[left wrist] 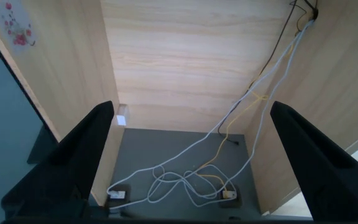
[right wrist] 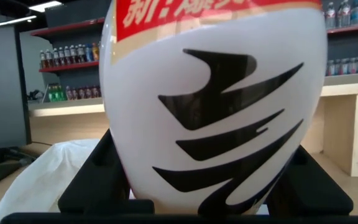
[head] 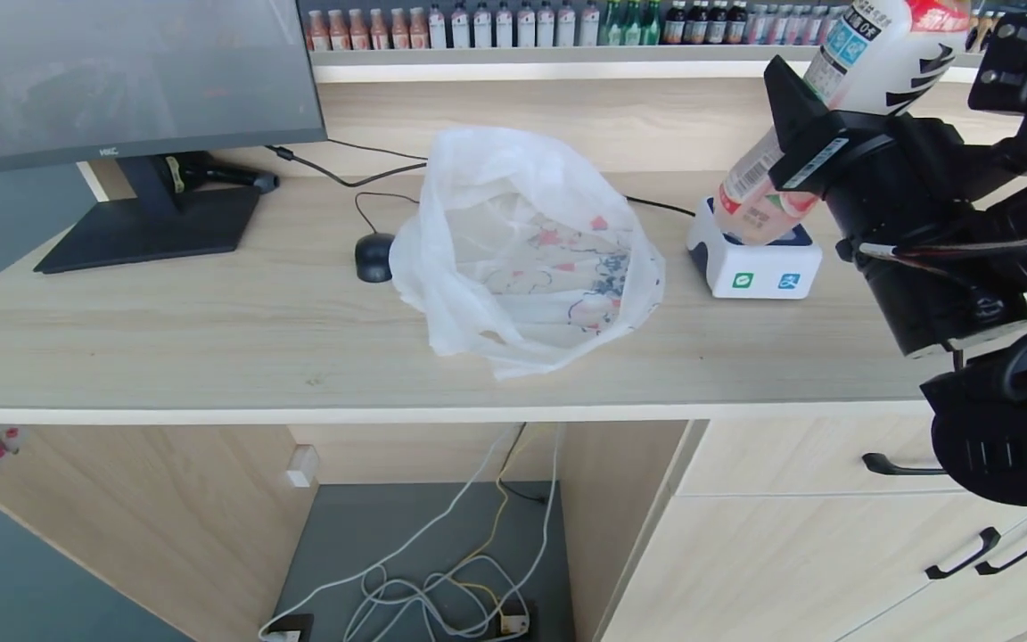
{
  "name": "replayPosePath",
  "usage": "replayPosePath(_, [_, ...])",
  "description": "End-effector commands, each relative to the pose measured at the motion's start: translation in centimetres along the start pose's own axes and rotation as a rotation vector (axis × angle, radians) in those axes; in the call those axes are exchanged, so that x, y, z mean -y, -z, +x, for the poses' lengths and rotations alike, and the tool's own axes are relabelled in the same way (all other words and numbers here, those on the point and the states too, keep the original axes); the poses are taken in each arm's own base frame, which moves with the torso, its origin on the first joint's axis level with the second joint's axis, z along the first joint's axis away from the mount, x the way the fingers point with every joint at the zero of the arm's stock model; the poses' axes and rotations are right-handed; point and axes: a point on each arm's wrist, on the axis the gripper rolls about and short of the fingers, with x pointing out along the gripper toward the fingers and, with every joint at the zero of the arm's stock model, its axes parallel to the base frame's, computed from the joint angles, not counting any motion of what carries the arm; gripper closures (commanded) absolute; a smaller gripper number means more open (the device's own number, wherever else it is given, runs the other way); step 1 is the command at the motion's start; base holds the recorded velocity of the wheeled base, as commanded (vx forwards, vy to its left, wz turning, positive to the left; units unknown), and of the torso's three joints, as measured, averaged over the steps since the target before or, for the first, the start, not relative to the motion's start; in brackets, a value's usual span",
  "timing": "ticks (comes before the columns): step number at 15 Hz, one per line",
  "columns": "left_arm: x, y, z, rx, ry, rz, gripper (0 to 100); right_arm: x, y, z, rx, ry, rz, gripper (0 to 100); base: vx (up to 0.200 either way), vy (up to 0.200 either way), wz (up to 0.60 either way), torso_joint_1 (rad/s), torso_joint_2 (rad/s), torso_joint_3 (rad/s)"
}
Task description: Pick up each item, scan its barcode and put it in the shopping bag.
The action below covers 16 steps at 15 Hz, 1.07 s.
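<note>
bottle (head: pixel 870 53) held fast in the right gripper (head: pixel 821 125), tilted just above the scanner (head: pixel 759 267) (left gripper (left wrist: pixel 194 155) spread wide); its barcode (head: pixel 750 174) should be rotated toward the scanner face and held steady.

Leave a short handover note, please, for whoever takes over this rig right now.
Right tool: shut on the bottle, held tilted with its lower end just over the white scanner.
Left tool: open, holding nothing, facing the cable recess under the counter.
Shopping bag: on the counter beside the scanner; contents unclear.
Done: bottle picked up, at the scanner.
Left: complete the scan, put the bottle in the bag.
</note>
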Motion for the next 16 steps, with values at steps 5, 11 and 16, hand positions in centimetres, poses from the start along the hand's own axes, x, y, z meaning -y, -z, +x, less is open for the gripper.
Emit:
replayPosePath(5, [0.0, 0.0, 0.0, 0.0, 0.0, 0.0, 0, -0.2, 0.1, -0.1, -0.002, -0.007, 0.003, 100, 0.0, 0.0, 0.0, 0.0, 0.0, 0.0])
replayPosePath(11, [0.0, 0.0, 0.0, 0.0, 0.0, 0.0, 0, -1.0, 2.2, -0.4, -0.079, -0.072, -0.02, 100, 0.0, 0.0, 0.0, 0.0, 0.0, 0.0])
replayPosePath(16, [0.0, 0.0, 0.0, 0.0, 0.0, 0.0, 0, -5.0, 2.4, 2.9, -0.168, -0.167, -0.057, 100, 0.0, 0.0, 0.0, 0.0, 0.0, 0.0])
